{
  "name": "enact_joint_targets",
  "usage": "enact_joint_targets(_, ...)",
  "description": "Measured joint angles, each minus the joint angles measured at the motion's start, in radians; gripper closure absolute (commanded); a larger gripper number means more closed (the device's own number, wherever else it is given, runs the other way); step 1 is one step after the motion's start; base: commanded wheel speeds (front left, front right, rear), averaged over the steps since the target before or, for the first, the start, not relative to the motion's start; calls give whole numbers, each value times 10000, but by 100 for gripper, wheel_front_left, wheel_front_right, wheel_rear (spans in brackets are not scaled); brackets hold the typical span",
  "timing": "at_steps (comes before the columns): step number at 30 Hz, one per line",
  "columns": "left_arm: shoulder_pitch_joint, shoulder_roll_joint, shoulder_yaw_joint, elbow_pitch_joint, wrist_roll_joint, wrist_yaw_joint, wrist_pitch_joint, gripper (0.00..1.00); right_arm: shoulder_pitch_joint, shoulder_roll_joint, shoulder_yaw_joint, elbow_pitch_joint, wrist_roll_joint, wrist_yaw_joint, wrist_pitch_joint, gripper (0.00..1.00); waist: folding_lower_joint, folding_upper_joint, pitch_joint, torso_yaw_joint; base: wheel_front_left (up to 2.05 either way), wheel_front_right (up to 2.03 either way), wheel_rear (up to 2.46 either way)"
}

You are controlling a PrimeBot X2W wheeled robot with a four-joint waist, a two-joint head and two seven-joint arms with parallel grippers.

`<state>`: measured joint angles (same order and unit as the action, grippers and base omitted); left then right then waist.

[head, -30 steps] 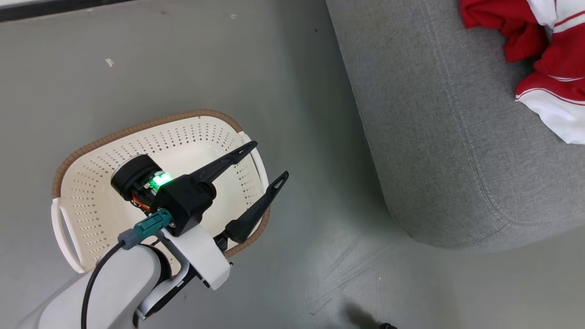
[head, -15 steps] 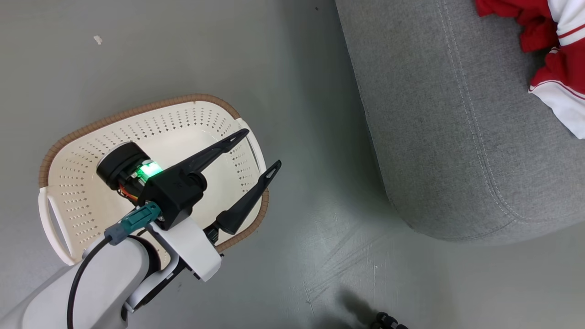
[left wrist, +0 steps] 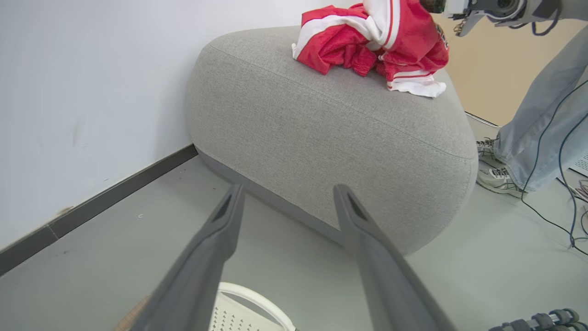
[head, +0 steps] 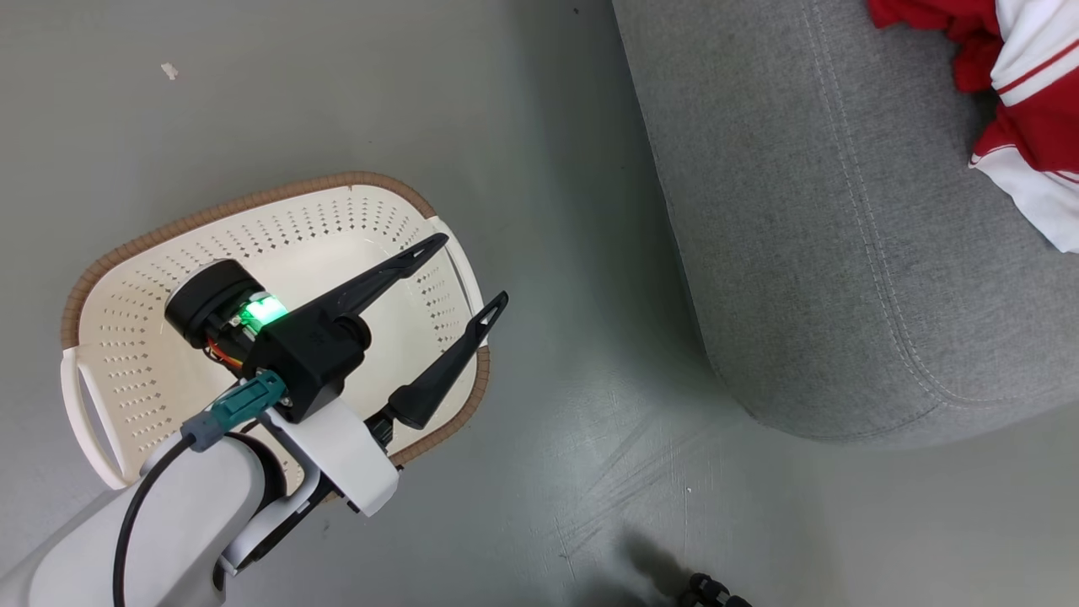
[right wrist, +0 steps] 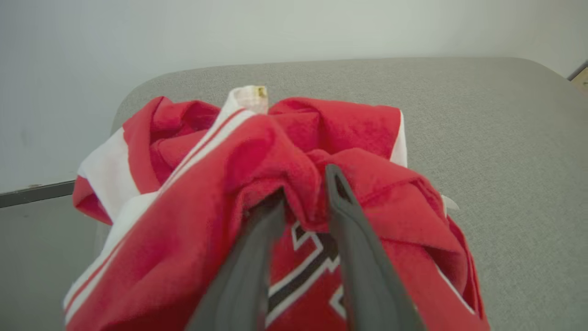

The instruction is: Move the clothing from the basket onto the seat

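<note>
**Stock on view: basket, seat, clothing, two grippers**

1. Basket (head: 253, 198). In your head view it stands on the grey floor (head: 337, 84) toward 8 o'clock, well apart from the seat. One pale handle faces 8 o'clock and the other faces 3 o'clock.

2. Seat (head: 826, 253). It takes up the head view from 12 to 4 o'clock, with its rounded corner nearest the basket. In the left wrist view the seat (left wrist: 321, 128) sits at centre against a white wall (left wrist: 69, 69).

3. Clothing (head: 1033, 110). The red and white heap lies on the seat at 2 o'clock in the head view. In the left wrist view the clothing (left wrist: 381, 41) is at 1 o'clock, on top of the seat.

4. Left gripper (head: 473, 268). It hangs above the basket's 3 o'clock side with its jaws spread wide and nothing between them.

5. Right gripper (right wrist: 306, 184). Its jaws are narrowly parted, with a fold of the clothing (right wrist: 206, 193) bunched between them. You cannot tell whether they pinch it. Black-and-white lettering shows at 6 o'clock.

6. Person's leg (left wrist: 537, 128) and shoe (left wrist: 496, 177). Both are at 3 o'clock in the left wrist view, beside the seat.
</note>
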<state>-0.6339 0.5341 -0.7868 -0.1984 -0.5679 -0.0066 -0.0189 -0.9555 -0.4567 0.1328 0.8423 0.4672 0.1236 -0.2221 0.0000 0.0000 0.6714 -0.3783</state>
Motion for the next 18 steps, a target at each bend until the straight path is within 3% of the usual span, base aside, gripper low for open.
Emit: enact_joint_targets(18, -2, -98, 23, 263, 56, -52, -454, 0, -149, -150, 637, 316, 171, 0, 19, 0, -1, 0, -602, -149, 0, 0, 0)
